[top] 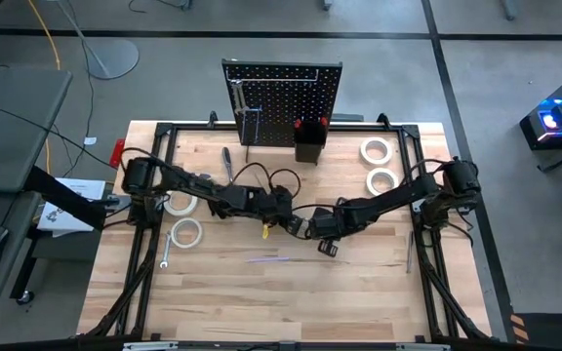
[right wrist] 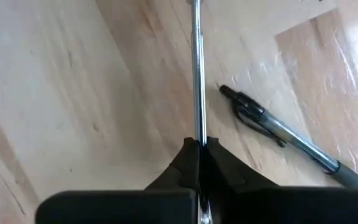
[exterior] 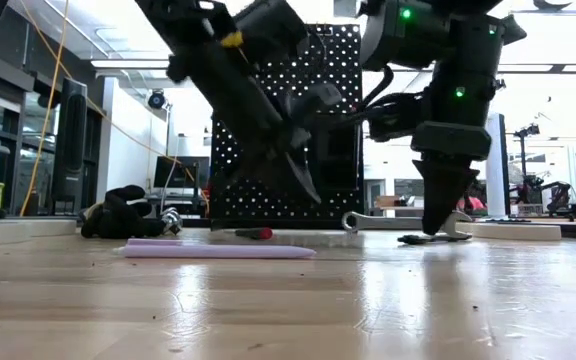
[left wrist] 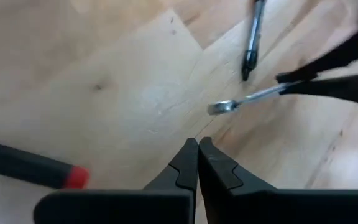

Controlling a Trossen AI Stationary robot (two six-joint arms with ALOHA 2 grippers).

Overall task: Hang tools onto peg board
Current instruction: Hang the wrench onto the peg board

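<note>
**Thin grip on the wrench could slip**

The right tool (right wrist: 197, 149), near the bench (top: 359, 292) centre, is closed on 1 wrench (right wrist: 196, 74) by its thin shaft; lifted, it may twist or drop. The left tool (left wrist: 197, 152) beside it is closed and empty. I count 4 tape rolls, 1 pen (right wrist: 278, 134). The peg board (top: 286, 102) stands at the far edge.

Wooden table (top: 359, 292) carries tape rolls (top: 377, 150), wrench (top: 164, 252), pen (right wrist: 278, 130).

Bright ceiling lights glare off the wooden table (exterior: 368, 300); both wrist views look soft.
</note>
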